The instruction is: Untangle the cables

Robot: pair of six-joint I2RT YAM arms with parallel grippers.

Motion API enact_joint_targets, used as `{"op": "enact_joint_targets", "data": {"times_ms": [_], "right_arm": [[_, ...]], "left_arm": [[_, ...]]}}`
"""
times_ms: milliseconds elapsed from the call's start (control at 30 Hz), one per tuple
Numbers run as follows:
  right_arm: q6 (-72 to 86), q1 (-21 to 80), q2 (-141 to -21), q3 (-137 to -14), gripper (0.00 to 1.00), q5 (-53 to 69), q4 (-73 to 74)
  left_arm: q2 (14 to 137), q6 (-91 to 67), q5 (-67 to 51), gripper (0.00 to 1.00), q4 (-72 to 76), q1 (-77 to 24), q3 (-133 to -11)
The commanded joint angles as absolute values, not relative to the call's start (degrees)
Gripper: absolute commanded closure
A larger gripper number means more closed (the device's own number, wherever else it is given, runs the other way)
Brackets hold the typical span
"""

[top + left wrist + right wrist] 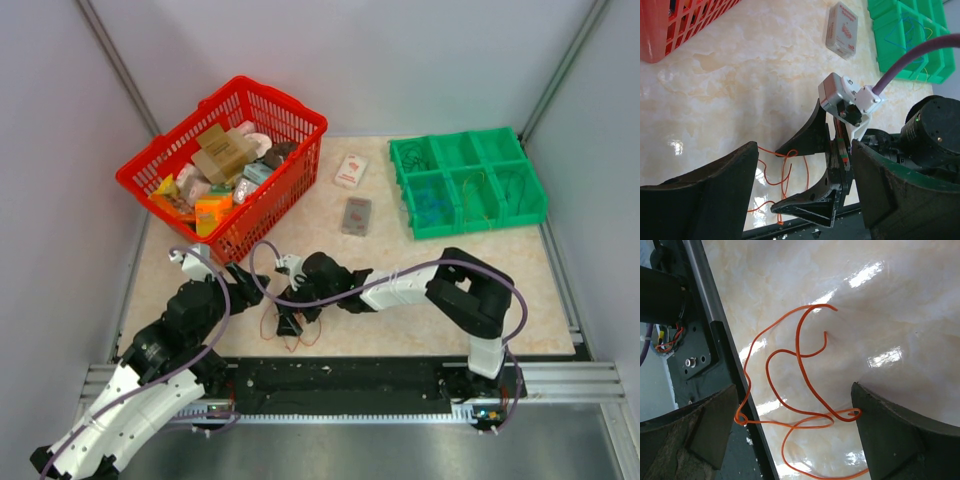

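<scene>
Orange cables (pixel 799 340) lie in a loose tangle at the near edge of the table (pixel 420 320), left of its middle. The right gripper (pixel 795 410) hangs low over them, jaws wide, a finger on either side, holding nothing. The left gripper (pixel 250 273), also wide and empty, faces it from the left. Basket (pixel 280 105) at far left corner, tray (pixel 480 222) at far right

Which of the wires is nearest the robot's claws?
The orange strands loose on the table, between the open fingers of the right gripper; the others sit in the green tray.
</scene>
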State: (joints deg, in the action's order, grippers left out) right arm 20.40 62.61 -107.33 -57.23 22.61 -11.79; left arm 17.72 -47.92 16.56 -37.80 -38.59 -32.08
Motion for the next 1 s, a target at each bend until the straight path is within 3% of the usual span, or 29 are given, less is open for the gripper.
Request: {"op": "enact_joint_targets", "data": {"times_ms": [0, 200, 367, 700, 967], "right_arm": [[19.8, 64.6, -106.3, -56.2, 0.07, 20.2, -11.8], [18.4, 68.1, -105.9, -56.3, 0.11, 10.4, -7.2], [17.9, 70.2, -104.9, -56.8, 0.27, -3.9, -2.0], [19.2, 69.4, -97.6, -50.6, 1.0, -11.5, -7.3], [25.2, 58.4, -88.6, -45.7, 1.0, -2.0, -13.9]], "left_arm": [[17.2, -48.2, 17.0, 0.21, -36.8, -38.7, -31.7], [17.1, -48.3, 17.4, 0.21, -37.3, -38.7, -31.7], [17.0, -49.3, 18.0, 0.21, -37.8, -38.7, -31.5], [17.1, -49.7, 19.1, 0.21, -38.1, -38.7, -31.3], [17.7, -49.2, 18.2, 0.2, -37.4, -38.7, -30.7]]}}
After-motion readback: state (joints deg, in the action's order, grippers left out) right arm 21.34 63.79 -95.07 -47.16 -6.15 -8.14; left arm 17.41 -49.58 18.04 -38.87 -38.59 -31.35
